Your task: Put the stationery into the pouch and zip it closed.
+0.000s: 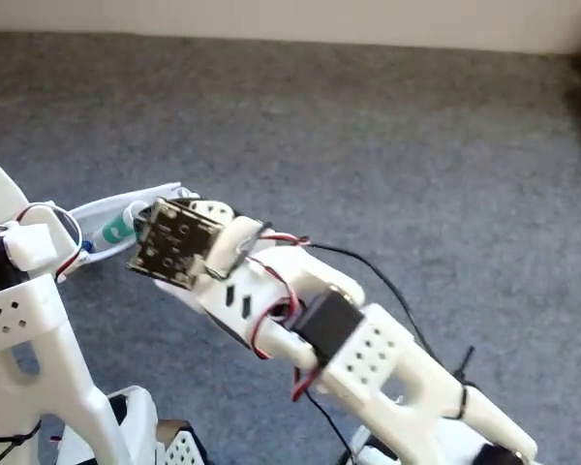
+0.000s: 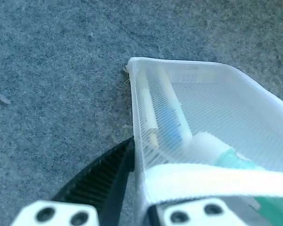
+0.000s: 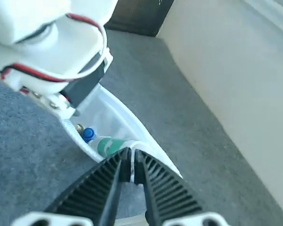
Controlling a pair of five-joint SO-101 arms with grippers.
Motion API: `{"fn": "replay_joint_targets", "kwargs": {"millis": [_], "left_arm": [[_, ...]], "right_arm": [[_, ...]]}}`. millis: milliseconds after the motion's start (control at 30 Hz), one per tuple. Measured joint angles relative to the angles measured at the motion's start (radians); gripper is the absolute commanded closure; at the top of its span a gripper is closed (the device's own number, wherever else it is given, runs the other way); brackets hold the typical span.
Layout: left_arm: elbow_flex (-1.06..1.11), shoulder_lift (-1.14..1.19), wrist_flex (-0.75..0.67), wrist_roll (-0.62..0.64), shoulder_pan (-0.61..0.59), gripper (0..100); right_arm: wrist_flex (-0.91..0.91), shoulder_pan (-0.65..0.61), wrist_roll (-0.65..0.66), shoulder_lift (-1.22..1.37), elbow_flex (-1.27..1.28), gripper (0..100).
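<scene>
A white mesh pouch is held above the grey carpet between the two arms. In the left wrist view the pouch holds two pens and a green-capped item. My left gripper is shut on the pouch's end, its black finger outside the mesh. My right gripper is shut on the pouch's open rim, close to a blue cap and the green item. In the high view the right gripper sits under its wrist board.
Grey carpet stretches wide beyond the pouch. A pale wall borders it, with dark furniture at the far end. The left arm's white body hangs right over the pouch's far end.
</scene>
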Motion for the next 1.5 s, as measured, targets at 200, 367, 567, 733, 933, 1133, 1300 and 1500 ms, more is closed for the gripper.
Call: {"fn": "replay_joint_targets", "kwargs": {"millis": [200,367,567,733,933,1133,1300,1500], "left_arm": [[0.000,0.000,0.000,0.000,-0.021,99],[0.000,0.000,0.000,0.000,-0.028,99],[0.002,0.000,0.000,0.000,-0.032,99],[0.002,0.000,0.000,0.000,-0.035,99],[0.002,0.000,0.000,0.000,-0.035,99],[0.018,-0.009,0.000,0.000,-0.035,99],[0.028,-0.014,-0.002,0.000,-0.035,99],[0.028,-0.014,-0.002,0.000,-0.035,99]], "right_arm": [[-0.003,-0.006,-0.009,0.167,-0.044,98.8],[0.025,-0.011,-0.009,0.224,-0.101,98.8],[0.157,-0.018,-0.009,0.176,-0.161,98.8],[0.189,-0.023,-0.058,0.091,-0.161,98.8],[0.189,-0.044,-0.158,0.075,-0.161,98.8],[0.189,-0.089,-0.167,0.100,-0.161,98.8],[0.189,-0.077,-0.167,0.103,-0.161,98.1],[0.284,-0.026,-0.167,0.103,-0.247,83.0]]}}
